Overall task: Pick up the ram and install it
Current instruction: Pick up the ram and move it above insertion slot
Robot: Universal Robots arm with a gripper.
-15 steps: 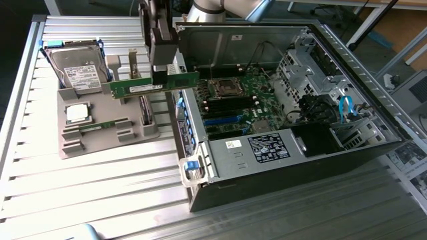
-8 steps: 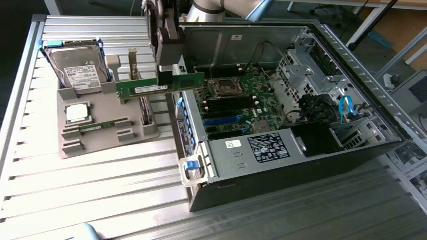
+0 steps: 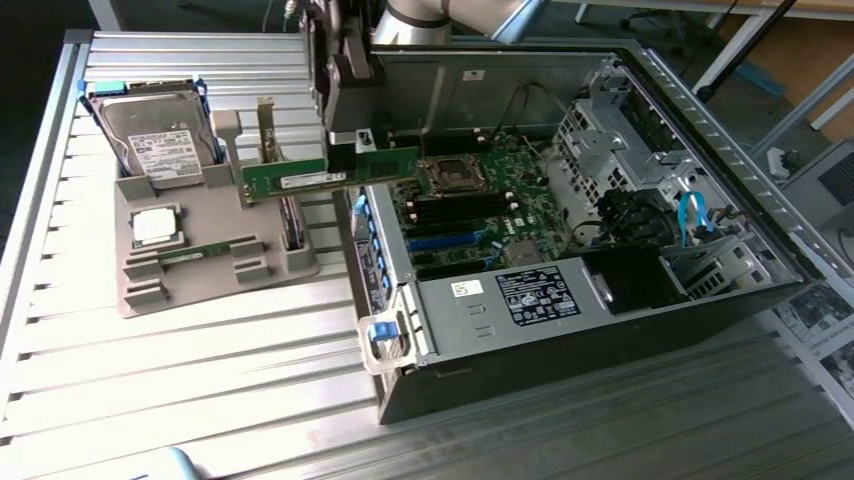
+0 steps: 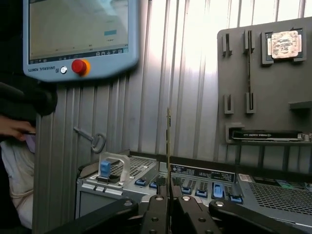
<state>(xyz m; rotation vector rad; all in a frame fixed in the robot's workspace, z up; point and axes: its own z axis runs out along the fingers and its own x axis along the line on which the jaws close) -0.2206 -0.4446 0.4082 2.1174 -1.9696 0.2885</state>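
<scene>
My gripper (image 3: 350, 148) is clamped on the ram (image 3: 320, 177), pinching the green stick near its middle, long side level. The ram hangs above the computer case (image 3: 561, 355), over the wall of the case that faces the gray holder (image 3: 200, 285), not in any slot. In the wrist view the ram (image 4: 168, 146) is edge-on, rising from my gripper (image 4: 168, 197) with the case beyond it. Motherboard (image 3: 494, 190) lies open inside the case. The holder sits just beside the case on the tabletop (image 3: 200, 390), carrying a hard drive (image 3: 158, 140), a CPU chip (image 3: 156, 226) and a second stick (image 3: 207, 250).
</scene>
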